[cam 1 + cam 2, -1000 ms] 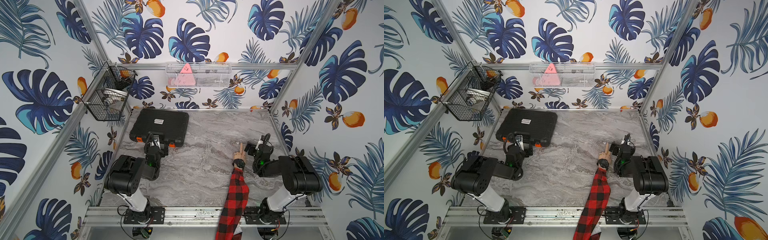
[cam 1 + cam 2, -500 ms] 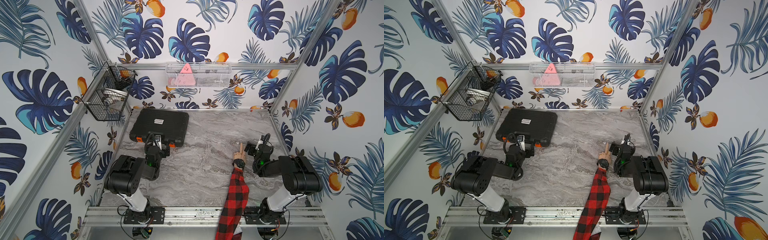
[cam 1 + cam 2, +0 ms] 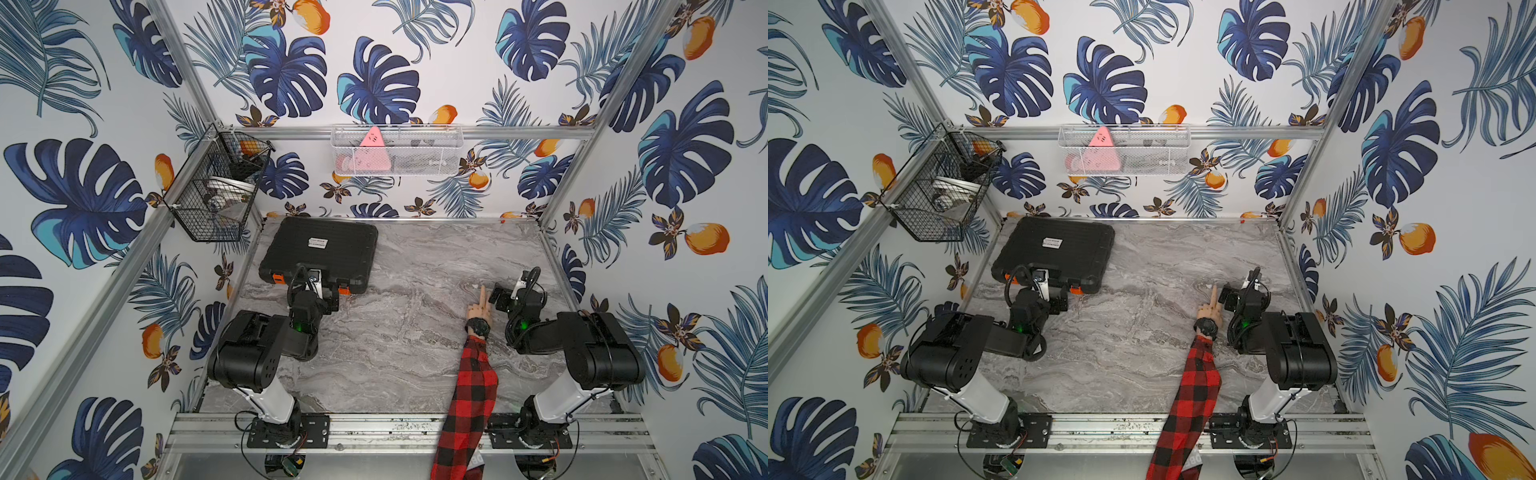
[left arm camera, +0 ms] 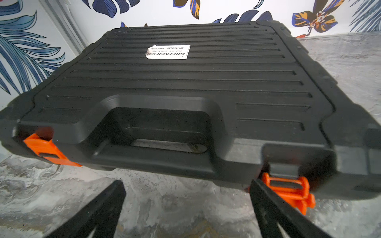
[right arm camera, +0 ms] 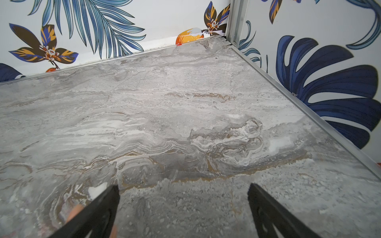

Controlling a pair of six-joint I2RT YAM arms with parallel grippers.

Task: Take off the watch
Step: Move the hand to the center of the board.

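Observation:
The watch point(image 3: 478, 326) point(image 3: 1206, 325) is small and black, strapped round the wrist of a mannequin hand point(image 3: 478, 305) in a red-and-black plaid sleeve point(image 3: 469, 399), shown in both top views. My right gripper point(image 3: 508, 293) point(image 5: 183, 197) stands open just right of the hand's fingers, with only marble between its fingertips. A sliver of skin-coloured finger point(image 5: 75, 211) peeks beside one jaw in the right wrist view. My left gripper point(image 3: 322, 291) point(image 4: 185, 191) is open over the table, facing the tool case's handle. The watch is out of both wrist views.
A large black tool case point(image 3: 322, 251) point(image 4: 185, 82) with orange latches point(image 4: 288, 189) lies at the back left. A black wire basket point(image 3: 216, 187) hangs on the left wall and a white mesh basket point(image 3: 397, 151) on the back wall. Grey marble table point(image 3: 415, 266), walls close on three sides.

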